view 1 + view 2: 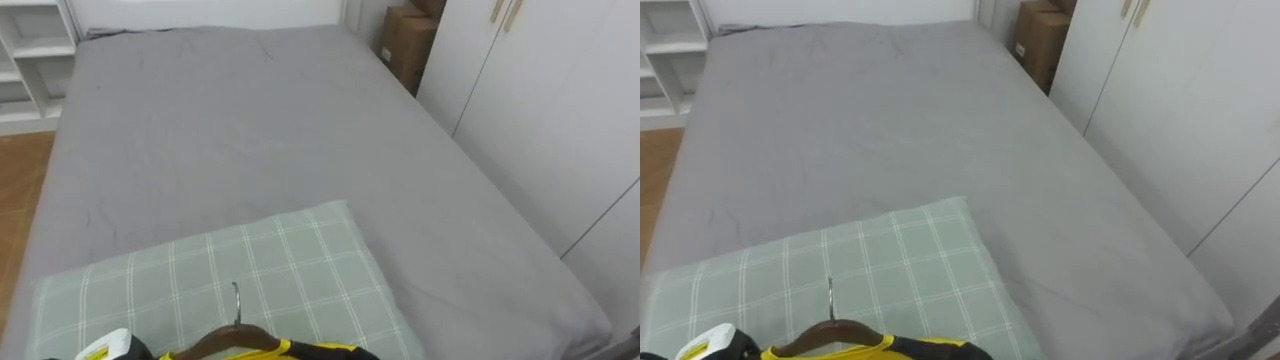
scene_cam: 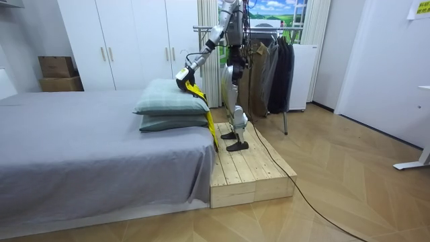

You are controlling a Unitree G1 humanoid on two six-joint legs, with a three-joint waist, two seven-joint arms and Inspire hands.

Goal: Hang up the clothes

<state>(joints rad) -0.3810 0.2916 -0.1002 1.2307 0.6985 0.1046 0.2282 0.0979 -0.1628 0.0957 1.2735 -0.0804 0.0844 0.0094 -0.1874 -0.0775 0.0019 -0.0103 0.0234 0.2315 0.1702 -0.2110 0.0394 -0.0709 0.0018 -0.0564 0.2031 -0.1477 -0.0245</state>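
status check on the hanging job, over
left hand at hanger, grip unclear. yellow-black garment on hanger, over pillows. hung dark clothes behind robot.

My eye views look down from my head along the bed [image 1: 250, 130], close over the pillow [image 1: 260, 265], hanger [image 1: 225, 338] at their lower edge; the room view stands well off, facing the wardrobe [image 2: 134, 40] across the bed; all share these.

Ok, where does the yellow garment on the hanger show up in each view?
Left eye view: yellow garment at the bottom edge, left of centre, below the green checked pillow.
Right eye view: garment at bottom edge, further left.
Room view: garment hanging beside that pillow, upper middle.
Shared landmark: the checked pillow.
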